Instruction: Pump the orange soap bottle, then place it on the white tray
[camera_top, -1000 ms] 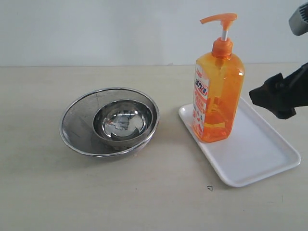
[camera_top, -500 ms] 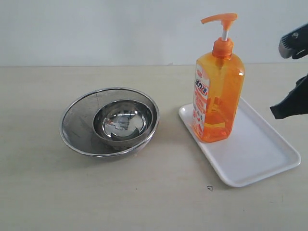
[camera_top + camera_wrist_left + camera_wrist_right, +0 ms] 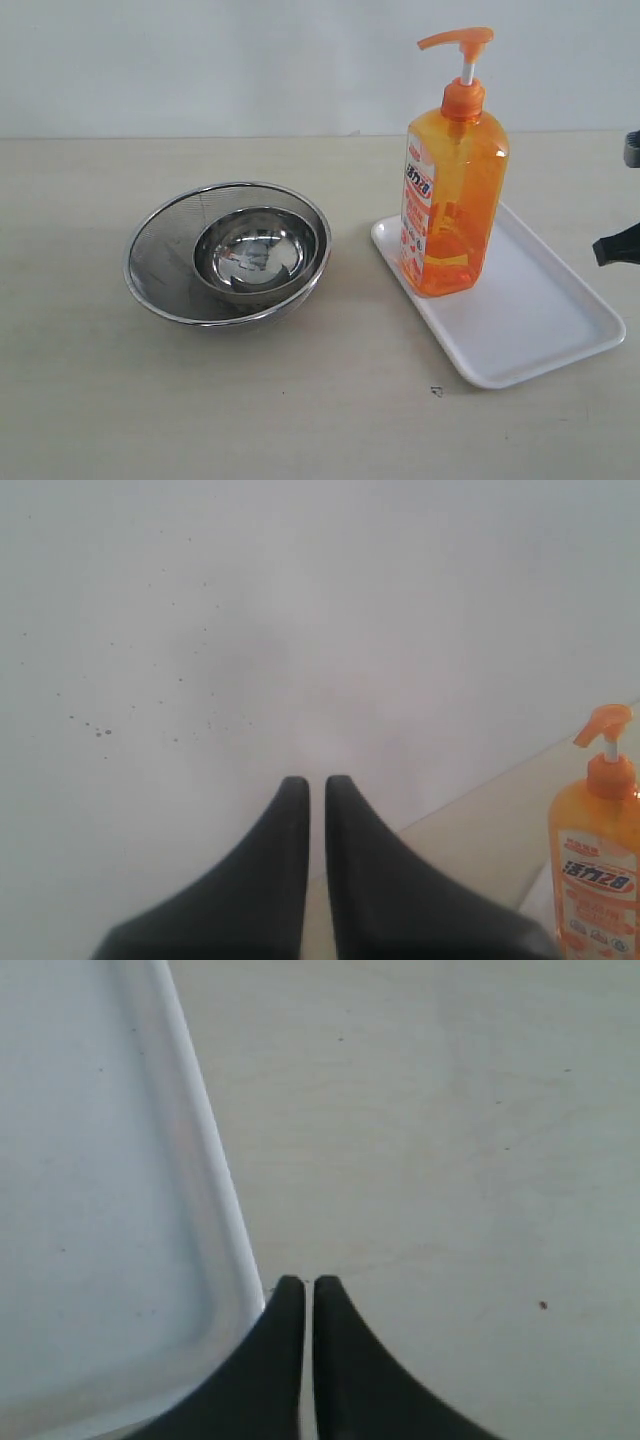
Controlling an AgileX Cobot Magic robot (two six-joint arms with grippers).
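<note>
In the right half of the exterior view, the orange soap bottle stands upright on the white tray. It sits toward the tray's left end, and its base appears to be inside the low rim. Nothing touches it.

Judging by that, the placing step looks done. Whether the pumping was done cannot be read from these pictures: the pump head is up with its white stem showing, and no soap is visible on the tray or the tabletop. The right gripper is still coming down toward the tray's right edge, so more than clearing the arms may be left.

The right gripper has its jaws together on nothing, over the tray's rounded corner and the bare tabletop beside it. In the exterior view only a dark part of it shows, at the right edge, apart from the bottle. The left gripper also has its jaws together and empty, facing a pale wall, with the bottle at the lower right of its frame.

The bottle is tall, rectangular and translucent orange. A white-and-red label is on the face turned toward the left of the frame, and the spout points left too. To its left, well apart, a small steel bowl sits inside a mesh strainer.
</note>
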